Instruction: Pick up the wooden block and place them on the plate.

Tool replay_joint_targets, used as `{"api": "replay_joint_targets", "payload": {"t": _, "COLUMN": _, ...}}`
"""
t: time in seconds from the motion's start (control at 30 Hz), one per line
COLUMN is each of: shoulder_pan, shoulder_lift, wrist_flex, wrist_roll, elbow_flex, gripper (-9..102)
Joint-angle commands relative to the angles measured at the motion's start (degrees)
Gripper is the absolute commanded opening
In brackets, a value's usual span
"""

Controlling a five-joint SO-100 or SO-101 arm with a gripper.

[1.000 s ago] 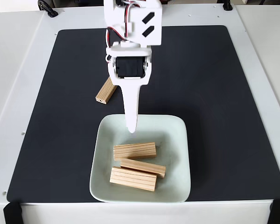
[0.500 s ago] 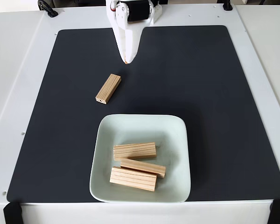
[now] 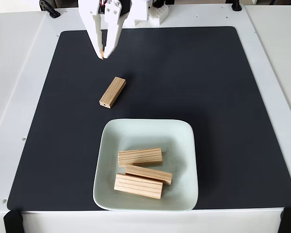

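One wooden block (image 3: 112, 91) lies loose on the black mat, angled, just beyond the plate's far left corner. The mint-green plate (image 3: 185, 133) sits at the mat's near edge and holds three more wooden blocks (image 3: 140, 157) (image 3: 148, 174) (image 3: 138, 186), lying close together and partly overlapping. My white gripper (image 3: 102, 56) points down over the far left part of the mat, a short way beyond the loose block. Its fingers (image 3: 93, 34) are closed, with the tips together, and nothing is between them.
The black mat (image 3: 223, 97) covers most of the white table (image 3: 14, 73). Black clamps sit at the table's near corners (image 3: 12, 221) and far edge (image 3: 48, 8). The arm's base stands at the far edge, top centre.
The gripper withdrew from above the plate's far rim to the back of the mat, then shifted left, and its fingers closed. The blocks did not move.
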Motion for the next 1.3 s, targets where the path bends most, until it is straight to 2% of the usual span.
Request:
{"api": "replay_joint_targets", "payload": {"t": 0.0, "shoulder_pan": 1.85, "shoulder_lift": -4.13, "wrist_flex": 0.88, "wrist_roll": -1.85, "elbow_flex": -5.36, "gripper": 0}}
{"api": "replay_joint_targets", "payload": {"t": 0.3, "shoulder_pan": 4.04, "shoulder_lift": -14.68, "wrist_flex": -0.26, "wrist_roll": -1.76, "elbow_flex": -9.93, "gripper": 25}}
{"api": "replay_joint_targets", "payload": {"t": 0.43, "shoulder_pan": 4.57, "shoulder_lift": -17.58, "wrist_flex": -0.26, "wrist_roll": -1.76, "elbow_flex": -10.11, "gripper": 30}}
{"api": "replay_joint_targets", "payload": {"t": 0.57, "shoulder_pan": 4.22, "shoulder_lift": -19.25, "wrist_flex": -0.44, "wrist_roll": -1.76, "elbow_flex": -10.2, "gripper": 30}}
{"api": "replay_joint_targets", "payload": {"t": 0.8, "shoulder_pan": 0.62, "shoulder_lift": -22.68, "wrist_flex": -7.21, "wrist_roll": 2.64, "elbow_flex": -12.3, "gripper": 30}}
{"api": "replay_joint_targets", "payload": {"t": 1.1, "shoulder_pan": -2.72, "shoulder_lift": -26.02, "wrist_flex": -7.03, "wrist_roll": 5.45, "elbow_flex": -15.82, "gripper": 30}}
{"api": "replay_joint_targets", "payload": {"t": 1.27, "shoulder_pan": -2.55, "shoulder_lift": -26.02, "wrist_flex": -0.97, "wrist_roll": 4.83, "elbow_flex": -16.44, "gripper": 30}}
